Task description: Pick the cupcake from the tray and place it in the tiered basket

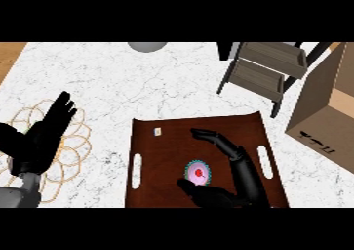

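R hand (pixel 233 188) over the dark brown wooden tray w/ slot handles (pixel 241 124), fingers together and curved, thumb just near-side of the small pink-frosted cupcake w/ red top and teal wrapper (pixel 197 173); not gripping it. Cupcake sits on tray, near-centre part. L hand (pixel 39 136) open, fingers up, at left over the tan wire-loop mat (pixel 75 146). Grey two-tier slatted basket on black frame (pixel 269 66) far right, close to tray's back right corner. Brown cardboard box (pixel 330 112) at right edge. White marble counter (pixel 136 83).
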You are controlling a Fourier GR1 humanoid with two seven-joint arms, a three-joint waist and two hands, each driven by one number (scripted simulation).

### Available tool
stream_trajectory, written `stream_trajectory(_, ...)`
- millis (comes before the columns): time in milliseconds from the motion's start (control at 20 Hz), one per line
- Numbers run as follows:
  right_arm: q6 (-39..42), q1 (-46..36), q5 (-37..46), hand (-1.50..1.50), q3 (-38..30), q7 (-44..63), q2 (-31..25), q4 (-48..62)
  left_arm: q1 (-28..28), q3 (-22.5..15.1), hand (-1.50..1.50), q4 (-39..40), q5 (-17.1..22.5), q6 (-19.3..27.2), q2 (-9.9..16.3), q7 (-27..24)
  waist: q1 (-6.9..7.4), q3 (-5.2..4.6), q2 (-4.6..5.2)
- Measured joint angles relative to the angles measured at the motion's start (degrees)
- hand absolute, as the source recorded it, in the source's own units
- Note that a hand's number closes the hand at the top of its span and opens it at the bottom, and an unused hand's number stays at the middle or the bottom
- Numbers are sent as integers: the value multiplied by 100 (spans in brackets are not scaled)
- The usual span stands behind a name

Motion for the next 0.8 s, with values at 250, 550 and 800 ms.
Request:
stream_trajectory(250,-254,17,1318,-150,401,859,-383,-545,94,50,0,-32,23,-194,24,25,-10,-3,-14)
stream_trajectory(550,808,-452,2540,-150,545,2367,-1524,-1034,181,1,0,-47,-34,-213,-13,-2,-59,-31,-59)
stream_trajectory(800,2433,-780,2672,-150,999,3696,-2117,-1639,162,5,0,-126,-58,-205,6,55,-3,-38,-62)
